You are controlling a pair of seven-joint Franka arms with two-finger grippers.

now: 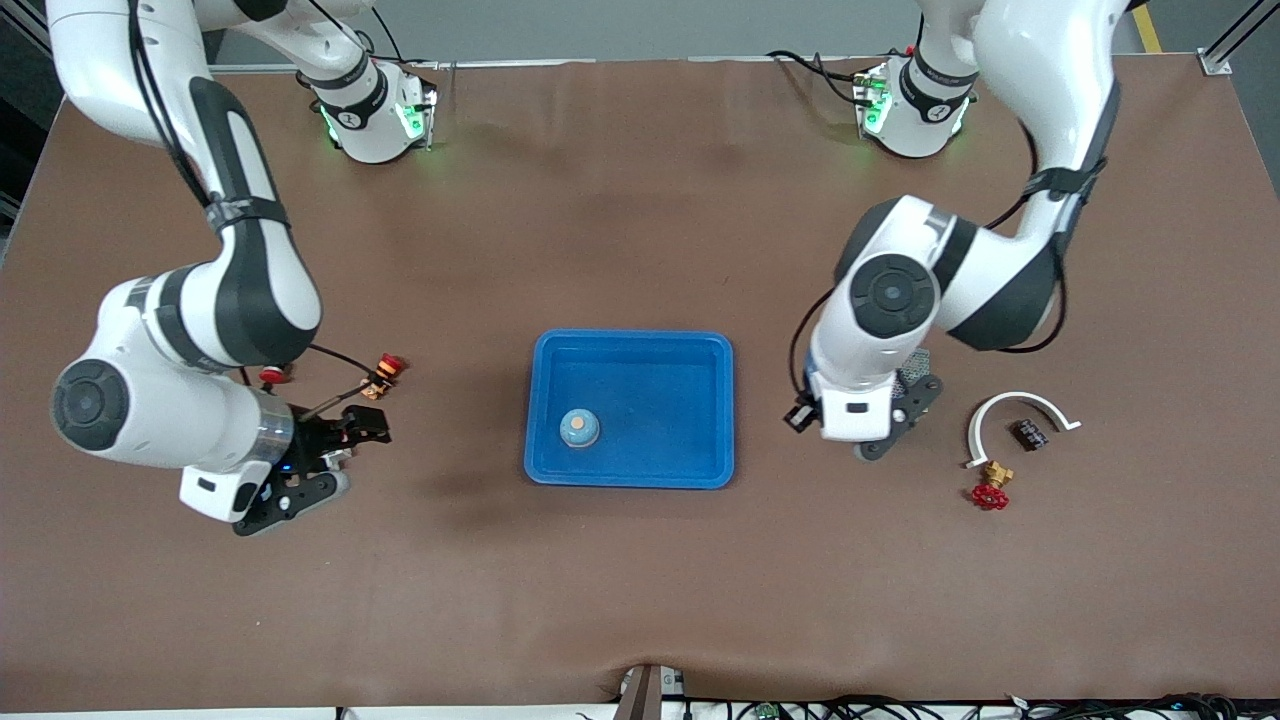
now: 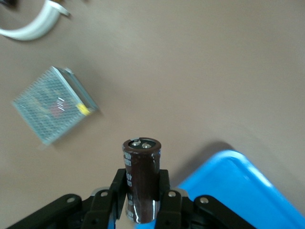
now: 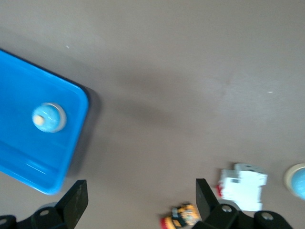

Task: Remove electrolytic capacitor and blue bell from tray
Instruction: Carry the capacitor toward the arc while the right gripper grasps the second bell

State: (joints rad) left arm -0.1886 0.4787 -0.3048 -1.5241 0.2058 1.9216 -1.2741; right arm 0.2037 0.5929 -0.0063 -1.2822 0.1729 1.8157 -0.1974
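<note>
- Left tool (image 2: pixel 141 202): fingers clamped on the dark brown cylindrical capacitor (image 2: pixel 141 183), held over the brown surface (image 1: pixel 640 600) between the blue plastic tray (image 1: pixel 630 408) and a mesh-covered metal box (image 2: pixel 55 105).
- Right tool (image 3: pixel 138 202): fingers spread wide, holding nothing, over the surface at the right arm's end.
- Small blue dome bell (image 1: pixel 579 427) sits in the tray.

bell (image 3: pixel 48 117) in blue tray (image 3: pixel 19 90), right claw (image 3: pixel 138 202) spread wide

One capacitor (image 2: pixel 141 183), two bells (image 1: pixel 579 428).
</note>
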